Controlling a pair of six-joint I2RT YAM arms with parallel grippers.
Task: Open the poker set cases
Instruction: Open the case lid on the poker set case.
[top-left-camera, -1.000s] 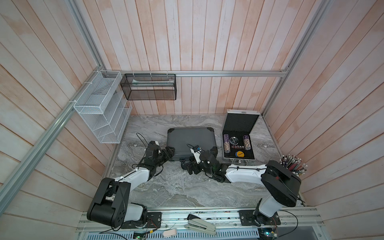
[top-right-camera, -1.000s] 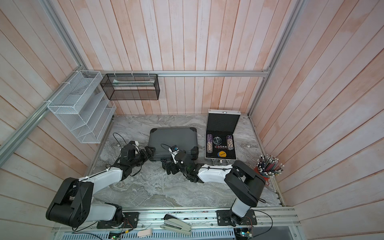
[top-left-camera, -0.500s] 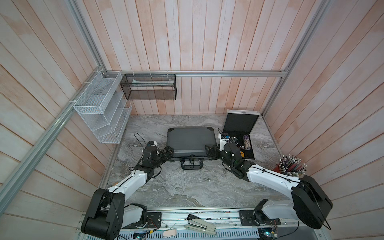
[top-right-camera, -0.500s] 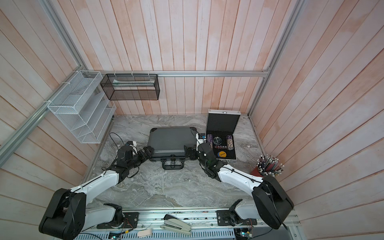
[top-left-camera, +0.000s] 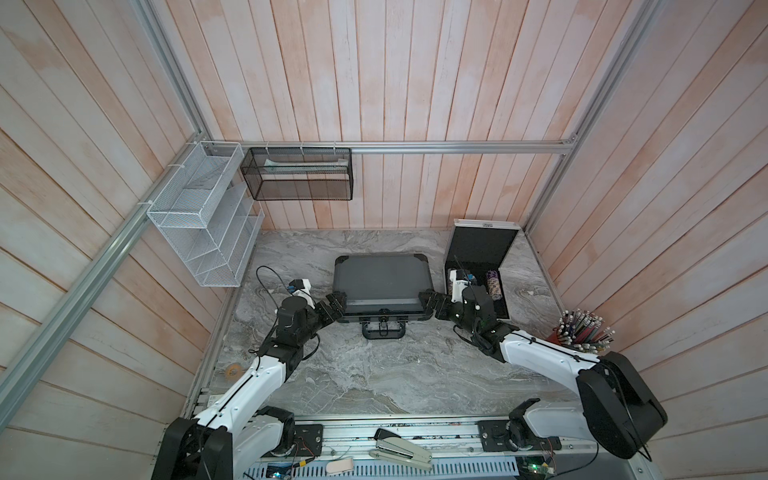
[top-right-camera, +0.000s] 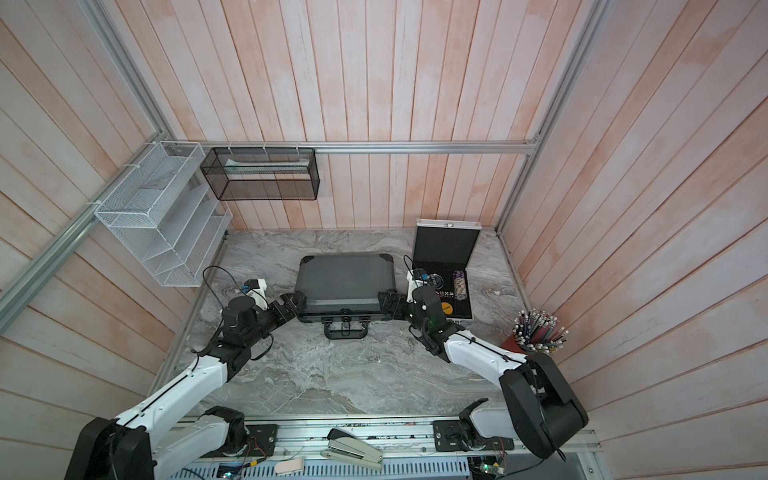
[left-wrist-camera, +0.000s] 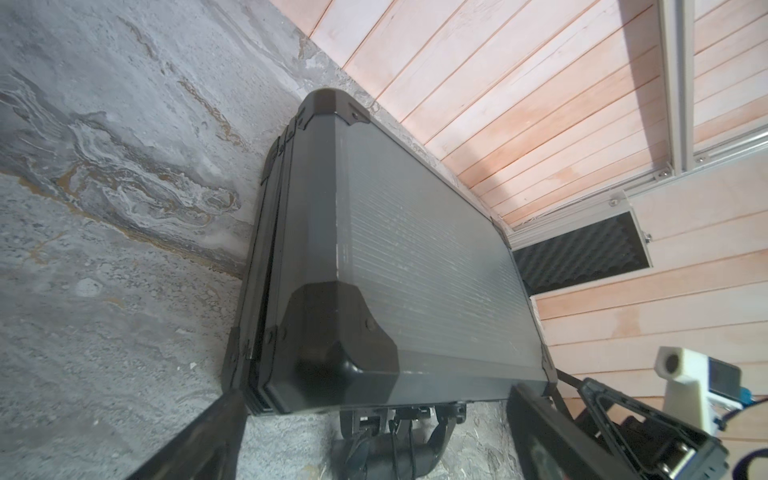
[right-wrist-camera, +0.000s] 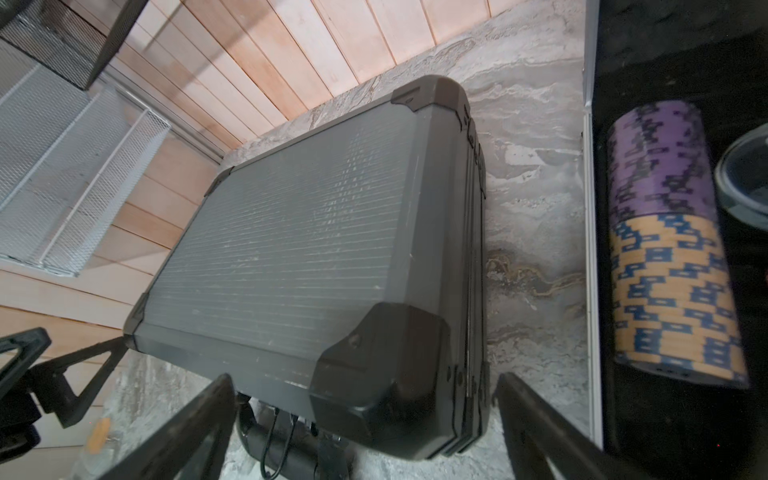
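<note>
The larger of the poker set cases (top-left-camera: 382, 286) (top-right-camera: 345, 282), dark grey with black corner caps, lies shut and flat mid-table, its handle (top-left-camera: 383, 331) flat toward the front. My left gripper (top-left-camera: 337, 305) (top-right-camera: 292, 305) (left-wrist-camera: 376, 395) is open, its fingers either side of the front left corner. At the front right corner my right gripper (top-left-camera: 428, 305) (top-right-camera: 386, 305) (right-wrist-camera: 365, 380) straddles the cap the same way, also open. The case (left-wrist-camera: 415, 270) (right-wrist-camera: 291, 249) fills both wrist views. The smaller silver case (top-left-camera: 482, 245) (top-right-camera: 444, 243) stands open at the back right, lid upright, poker chips (right-wrist-camera: 665, 232) inside.
A white wire rack (top-left-camera: 208, 232) hangs on the left wall and a black mesh basket (top-left-camera: 297, 174) on the back wall. A cup of pencils (top-left-camera: 582, 332) stands at the right edge. A stapler (top-left-camera: 401, 449) lies on the front rail.
My right arm has swung from the front middle of the dark case, over its handle, to the front right corner. The left gripper has opened a little wider at the left corner.
</note>
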